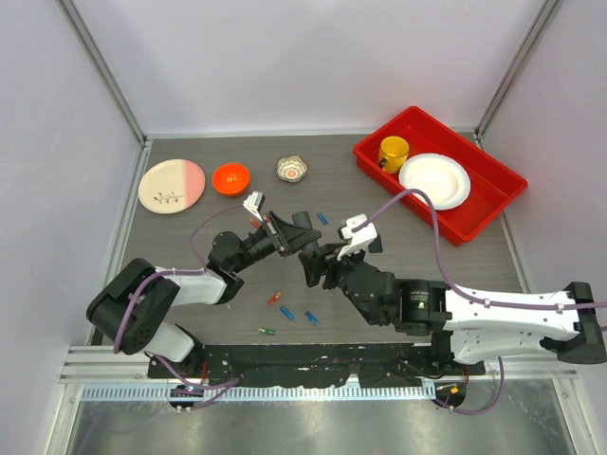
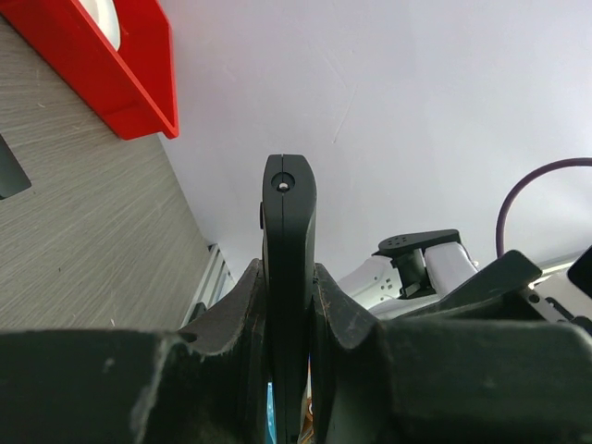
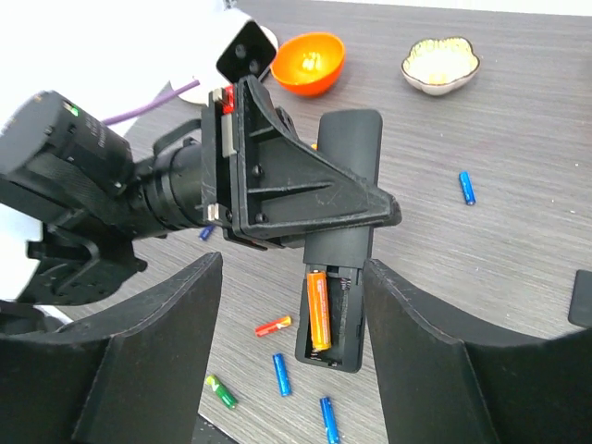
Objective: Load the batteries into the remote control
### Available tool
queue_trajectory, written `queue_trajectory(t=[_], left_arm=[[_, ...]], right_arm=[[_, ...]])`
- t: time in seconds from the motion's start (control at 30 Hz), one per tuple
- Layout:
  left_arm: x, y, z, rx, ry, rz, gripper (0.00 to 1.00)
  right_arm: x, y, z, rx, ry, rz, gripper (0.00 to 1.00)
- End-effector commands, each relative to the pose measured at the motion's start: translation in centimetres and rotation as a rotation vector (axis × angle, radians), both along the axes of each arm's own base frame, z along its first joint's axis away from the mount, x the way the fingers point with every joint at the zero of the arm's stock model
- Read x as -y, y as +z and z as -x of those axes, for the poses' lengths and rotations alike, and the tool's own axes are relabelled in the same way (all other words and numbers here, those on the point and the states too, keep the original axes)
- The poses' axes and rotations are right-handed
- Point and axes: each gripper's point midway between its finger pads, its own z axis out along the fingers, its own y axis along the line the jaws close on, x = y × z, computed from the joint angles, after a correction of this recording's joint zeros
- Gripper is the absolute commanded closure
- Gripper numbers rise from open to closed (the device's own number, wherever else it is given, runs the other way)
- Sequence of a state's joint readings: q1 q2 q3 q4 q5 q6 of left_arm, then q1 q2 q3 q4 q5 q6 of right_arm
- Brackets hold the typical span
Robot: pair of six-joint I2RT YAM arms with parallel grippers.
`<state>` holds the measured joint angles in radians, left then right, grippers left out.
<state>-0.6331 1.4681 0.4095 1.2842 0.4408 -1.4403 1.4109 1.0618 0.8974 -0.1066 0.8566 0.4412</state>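
Left gripper (image 2: 289, 287) pinches the remote control (image 2: 289, 208), seemingly stiff and slick, mid-body; right gripper (image 3: 291, 287) gapes empty over light-looking, roll-prone batteries (image 3: 280, 374).

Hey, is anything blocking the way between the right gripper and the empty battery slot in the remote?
Nothing visible does. The left gripper clamps the remote clear of its recess, which faces the open right gripper. One orange battery fills one slot; the slot beside it is free.

No legible text anywhere (not even labels).
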Motion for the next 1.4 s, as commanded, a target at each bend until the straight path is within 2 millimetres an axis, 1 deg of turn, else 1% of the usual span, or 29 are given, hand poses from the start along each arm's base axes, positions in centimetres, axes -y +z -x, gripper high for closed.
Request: queue_trajectory(t=[0.0,0.07,0.1,0.13,0.17,0.2,0.23,0.27,0.3,0.33,0.37,0.4,0.43,0.5,0.53,0.57,0.6,0.63,0.67,0.7,0.73,0.77,0.8,0.83,0.9,1.17,1.33,1.37], left_arm=[[-0.8,6.3,1.1,0.233,0.006,0.170,1.00],[-0.8,6.4,1.2,0.235,0.006,0.172,1.00],[-0.9,6.7,1.2,0.243,0.006,0.178,1.00],[-0.9,7.0,1.3,0.252,0.005,0.181,1.00],[-1.0,7.1,1.4,0.257,0.006,0.183,1.00],[-1.1,7.6,1.5,0.269,0.006,0.190,1.00],[-1.1,7.7,1.6,0.274,0.006,0.190,1.00],[-1.2,7.9,1.7,0.281,0.007,0.193,1.00],[-1.2,8.0,1.7,0.289,0.012,0.193,1.00],[-1.3,8.2,1.7,0.296,0.016,0.196,1.00],[-1.3,8.2,1.7,0.299,0.019,0.196,1.00],[-1.3,8.3,1.6,0.302,0.021,0.196,1.00],[-1.4,8.3,1.6,0.306,0.024,0.196,1.00],[-1.4,8.7,1.6,0.315,0.026,0.201,1.00],[-1.4,8.8,1.7,0.324,0.029,0.201,1.00],[-1.4,9.1,1.7,0.332,0.028,0.205,1.00],[-1.5,9.2,1.8,0.338,0.029,0.206,1.00],[-1.5,9.4,1.8,0.345,0.028,0.209,1.00],[-1.6,9.7,2.0,0.354,0.028,0.212,1.00],[-1.6,9.7,1.9,0.355,0.030,0.213,1.00],[-1.6,9.8,2.0,0.358,0.027,0.212,1.00],[-1.6,9.9,2.1,0.359,0.028,0.215,1.00],[-1.7,9.9,2.1,0.360,0.028,0.216,1.00],[-1.7,10.0,2.1,0.360,0.028,0.218,1.00],[-1.8,10.2,2.3,0.366,0.029,0.221,0.99],[-1.8,10.3,2.4,0.363,0.023,0.225,1.00],[-1.8,10.1,2.4,0.357,0.021,0.222,1.00],[-1.8,10.1,2.4,0.356,0.020,0.222,1.00]], right_arm=[[1.0,4.6,0.3,0.041,0.018,-0.125,0.31],[2.1,4.5,0.0,0.027,-0.024,-0.157,0.28],[3.1,4.4,-0.2,0.014,-0.047,-0.189,0.27],[3.4,3.8,-0.3,-0.013,-0.041,-0.192,0.26],[3.5,3.4,-0.3,-0.066,-0.044,-0.253,0.26],[4.7,2.9,-1.4,-0.091,-0.075,-0.280,0.25],[4.7,2.4,-1.4,-0.130,-0.053,-0.308,0.25],[4.1,2.0,-0.9,-0.182,0.015,-0.341,0.25],[3.9,0.9,-0.8,-0.242,0.031,-0.382,0.24],[4.5,1.1,-1.3,-0.255,0.028,-0.427,0.24],[3.7,1.4,-0.7,-0.278,0.094,-0.466,0.24],[3.6,0.8,-0.5,-0.311,0.102,-0.493,0.23],[3.6,1.0,-0.7,-0.315,0.105,-0.514,0.22],[3.1,0.6,-0.4,-0.349,0.137,-0.526,0.21],[2.9,0.8,-0.4,-0.362,0.148,-0.548,0.20],[2.7,0.4,-0.6,-0.377,0.147,-0.550,0.20],[2.5,0.2,-0.4,-0.393,0.166,-0.552,0.20],[2.2,0.2,-0.4,-0.404,0.175,-0.570,0.20],[2.3,0.0,-0.8,-0.412,0.165,-0.571,0.20],[2.2,-0.4,-0.8,-0.425,0.168,-0.568,0.20],[1.9,0.2,-0.7,-0.424,0.188,-0.596,0.20],[2.0,0.0,-1.1,-0.430,0.182,-0.603,0.20],[1.9,-0.5,-1.2,-0.441,0.180,-0.598,0.20],[1.8,-0.3,-1.1,-0.444,0.192,-0.611,0.20],[2.0,-0.6,-1.6,-0.458,0.178,-0.626,0.20],[1.4,-1.1,-2.3,-0.490,0.192,-0.659,0.20],[1.2,-1.0,-2.8,-0.485,0.189,-0.671,0.20],[0.8,-1.1,-2.4,-0.502,0.218,-0.662,0.20]])
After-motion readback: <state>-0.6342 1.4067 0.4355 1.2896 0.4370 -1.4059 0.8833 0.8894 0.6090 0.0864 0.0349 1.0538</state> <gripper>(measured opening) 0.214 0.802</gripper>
